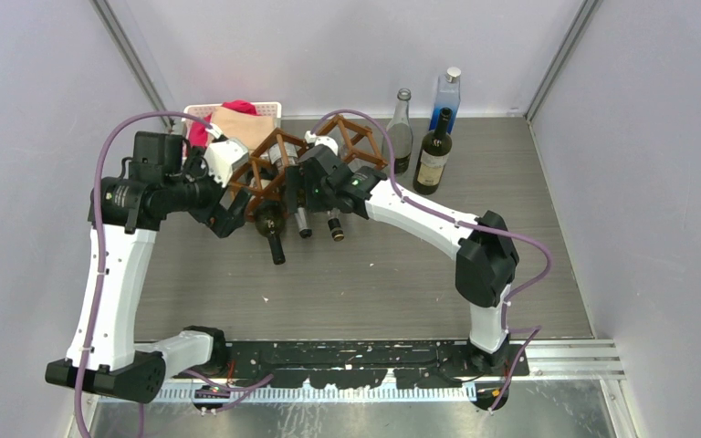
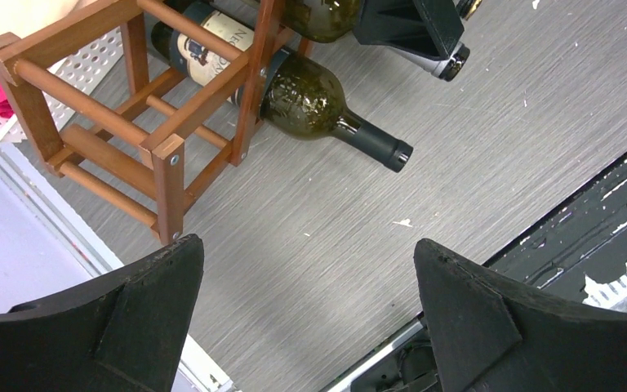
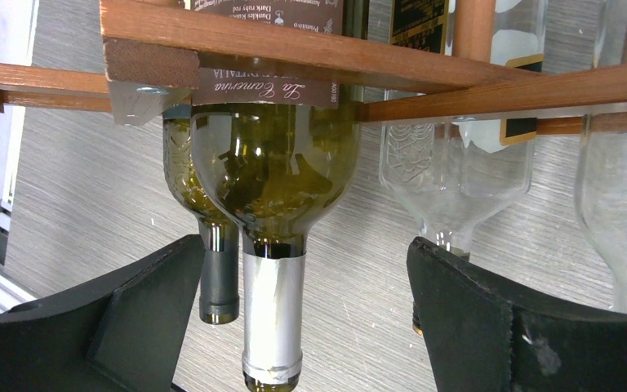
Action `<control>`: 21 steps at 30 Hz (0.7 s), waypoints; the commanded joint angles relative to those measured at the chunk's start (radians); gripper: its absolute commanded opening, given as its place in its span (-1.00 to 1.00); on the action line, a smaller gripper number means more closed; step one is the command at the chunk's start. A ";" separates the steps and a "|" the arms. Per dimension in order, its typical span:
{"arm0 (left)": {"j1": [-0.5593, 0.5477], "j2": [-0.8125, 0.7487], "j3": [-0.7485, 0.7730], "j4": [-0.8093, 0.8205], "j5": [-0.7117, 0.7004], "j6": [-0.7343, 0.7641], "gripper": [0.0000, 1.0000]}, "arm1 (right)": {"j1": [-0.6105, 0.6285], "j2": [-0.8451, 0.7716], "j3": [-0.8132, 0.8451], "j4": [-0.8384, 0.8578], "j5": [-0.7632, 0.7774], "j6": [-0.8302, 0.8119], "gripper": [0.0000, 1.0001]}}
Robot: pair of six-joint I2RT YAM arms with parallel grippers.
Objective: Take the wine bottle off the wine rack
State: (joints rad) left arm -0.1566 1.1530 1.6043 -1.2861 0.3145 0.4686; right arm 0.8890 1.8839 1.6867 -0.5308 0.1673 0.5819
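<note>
The brown wooden wine rack (image 1: 269, 164) stands at the back middle of the table, with several bottles lying in it, necks toward me. My right gripper (image 1: 307, 190) is open above the rack's front. In the right wrist view its fingers (image 3: 131, 318) stand apart on both sides of the silver-foiled neck of a green wine bottle (image 3: 273, 318) without touching it; the rack bars (image 3: 294, 49) cross above. My left gripper (image 1: 230, 221) is open and empty beside the rack's left end. Its wrist view shows the rack (image 2: 163, 122) and a dark green bottle (image 2: 310, 94) in the lowest cell.
A white basket (image 1: 269, 109) with red and tan cloth sits behind the rack. Three bottles stand at the back right: a clear one (image 1: 402, 132), a dark one (image 1: 434, 155) and a blue one (image 1: 447, 96). A clear bottle (image 3: 457, 163) lies beside the green one.
</note>
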 commanded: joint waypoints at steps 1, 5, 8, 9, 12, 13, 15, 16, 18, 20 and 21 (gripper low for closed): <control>0.005 -0.023 0.029 -0.001 -0.014 0.024 0.99 | 0.004 -0.003 0.036 0.069 -0.010 0.032 1.00; 0.005 -0.046 0.001 0.014 -0.001 0.028 0.99 | 0.005 -0.008 0.004 0.104 -0.005 0.038 1.00; 0.005 -0.047 -0.022 0.015 0.009 0.032 0.99 | 0.001 -0.007 -0.007 0.121 -0.012 0.037 0.94; 0.005 -0.047 -0.027 0.014 0.012 0.035 0.99 | -0.003 -0.004 -0.006 0.122 -0.020 0.041 0.92; 0.005 -0.048 -0.029 0.011 0.023 0.041 0.99 | -0.011 0.003 -0.006 0.125 -0.037 0.049 0.84; 0.005 -0.050 -0.030 0.012 0.025 0.043 0.99 | -0.013 0.005 -0.008 0.127 -0.043 0.054 0.82; 0.005 -0.055 -0.029 0.018 0.028 0.044 0.99 | -0.015 0.007 -0.016 0.131 -0.049 0.058 0.80; 0.005 -0.057 -0.027 0.019 0.030 0.047 0.99 | -0.015 0.006 -0.024 0.134 -0.049 0.061 0.80; 0.005 -0.061 -0.024 0.020 0.035 0.051 0.99 | -0.015 0.004 -0.045 0.149 -0.050 0.074 0.79; 0.005 -0.061 -0.019 0.018 0.043 0.050 0.99 | -0.015 0.006 -0.065 0.166 -0.052 0.084 0.75; 0.005 -0.059 -0.017 0.018 0.049 0.049 0.99 | -0.014 0.008 -0.072 0.174 -0.055 0.088 0.72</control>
State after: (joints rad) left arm -0.1566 1.1145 1.5723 -1.2915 0.3237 0.5064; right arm 0.8768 1.8927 1.6363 -0.4274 0.1268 0.6373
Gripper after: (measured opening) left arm 0.994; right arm 0.882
